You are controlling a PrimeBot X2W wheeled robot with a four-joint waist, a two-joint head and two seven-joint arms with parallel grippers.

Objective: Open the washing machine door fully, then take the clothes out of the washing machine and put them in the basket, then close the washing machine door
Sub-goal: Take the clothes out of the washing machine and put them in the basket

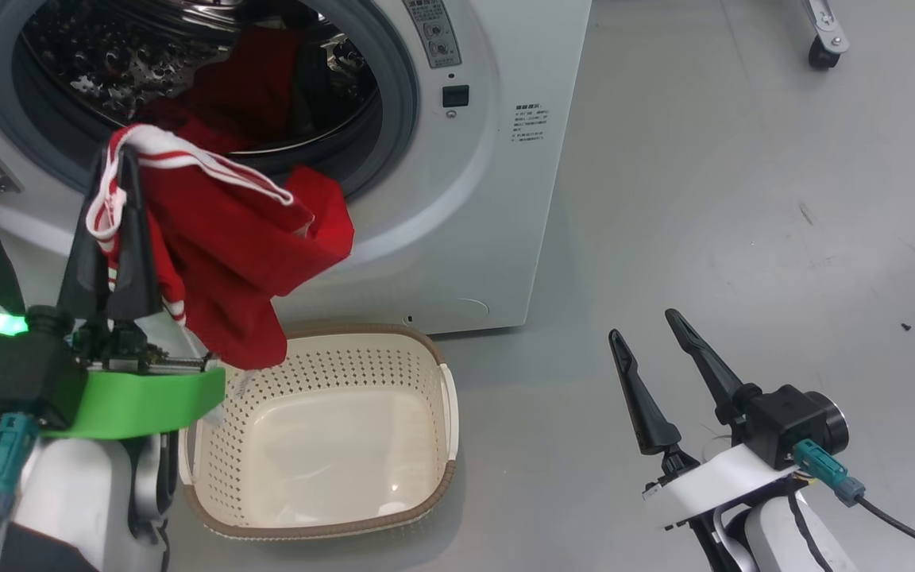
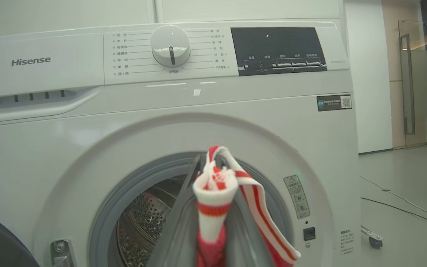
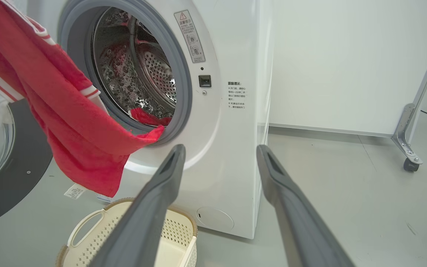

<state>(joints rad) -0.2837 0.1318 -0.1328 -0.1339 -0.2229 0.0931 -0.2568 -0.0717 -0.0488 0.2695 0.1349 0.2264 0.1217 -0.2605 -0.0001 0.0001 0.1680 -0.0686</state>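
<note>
The washing machine (image 1: 473,199) stands with its door (image 3: 9,178) swung open to the left. My left gripper (image 1: 113,159) is shut on the white striped cuff of a red garment (image 1: 235,246), held up in front of the drum mouth. In the left wrist view the cuff (image 2: 213,193) is pinched between the fingers (image 2: 184,222). The cloth hangs down over the back left corner of the basket (image 1: 346,330), and its far end reaches the gasket's lower lip (image 3: 158,133). More red clothes (image 1: 243,87) lie in the drum. My right gripper (image 1: 642,324) is open and holds nothing, right of the basket.
A wheeled metal stand's caster (image 1: 823,52) sits on the grey floor to the far right of the machine. A thin cable (image 2: 402,200) runs along the floor beside it. The basket (image 3: 98,233) stands right in front of the machine's base.
</note>
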